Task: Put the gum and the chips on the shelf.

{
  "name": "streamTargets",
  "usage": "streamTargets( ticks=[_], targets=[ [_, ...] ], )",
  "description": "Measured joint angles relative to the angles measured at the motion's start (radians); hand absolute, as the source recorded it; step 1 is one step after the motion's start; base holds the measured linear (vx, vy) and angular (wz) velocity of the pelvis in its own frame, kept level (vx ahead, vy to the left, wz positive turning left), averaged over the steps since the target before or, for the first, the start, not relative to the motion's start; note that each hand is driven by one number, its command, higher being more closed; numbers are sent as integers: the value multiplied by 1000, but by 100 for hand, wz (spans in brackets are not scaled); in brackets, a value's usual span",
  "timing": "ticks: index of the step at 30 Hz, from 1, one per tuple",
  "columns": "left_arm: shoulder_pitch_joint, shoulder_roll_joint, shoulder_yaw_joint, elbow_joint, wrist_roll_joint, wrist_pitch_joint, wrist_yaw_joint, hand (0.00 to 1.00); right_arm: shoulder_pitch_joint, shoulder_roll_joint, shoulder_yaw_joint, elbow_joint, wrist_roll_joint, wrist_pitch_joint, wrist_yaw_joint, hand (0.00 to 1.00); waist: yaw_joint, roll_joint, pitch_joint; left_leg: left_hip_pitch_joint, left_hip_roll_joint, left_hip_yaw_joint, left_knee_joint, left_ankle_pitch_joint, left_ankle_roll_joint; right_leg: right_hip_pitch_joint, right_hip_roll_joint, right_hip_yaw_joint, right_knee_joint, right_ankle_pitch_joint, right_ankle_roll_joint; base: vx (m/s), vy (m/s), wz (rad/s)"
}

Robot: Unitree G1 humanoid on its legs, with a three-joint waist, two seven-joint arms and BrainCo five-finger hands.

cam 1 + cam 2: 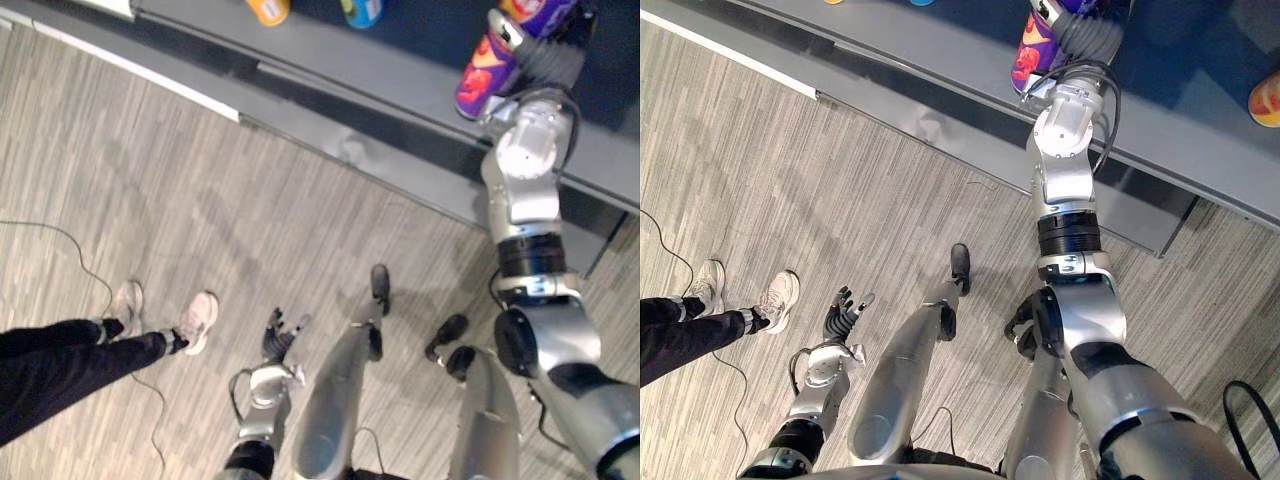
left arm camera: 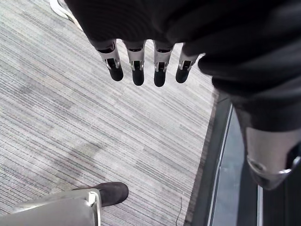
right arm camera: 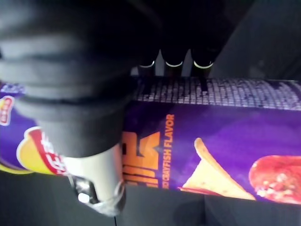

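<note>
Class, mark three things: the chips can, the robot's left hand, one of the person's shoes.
chips can (image 1: 482,75), left eye view, purple side wall.
left hand (image 1: 276,343), left eye view, palm.
shoe (image 1: 200,320), left eye view, pale upper.

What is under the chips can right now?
The grey shelf lies under the chips can, which the right hand holds with fingers curled round it. The can hides the spot beneath itself, so contact cannot be told.

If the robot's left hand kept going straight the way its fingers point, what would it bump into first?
Probably just the grey striped floor. The left hand hangs low with straight fingers aimed down at it, nothing between. The person's shoe sits off to the side.
</note>
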Motion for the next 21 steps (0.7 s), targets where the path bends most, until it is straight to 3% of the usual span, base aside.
streamTargets(
  ticks=[21],
  targets=[
    [1, -2, 2, -27, -1, -1, -1, 0, 9, 27, 48, 5, -3, -2, 2, 100, -2, -2, -1, -3, 5, 20, 7, -4, 3, -14, -2, 17, 5, -1, -1, -11, -27, -2]
  ],
)
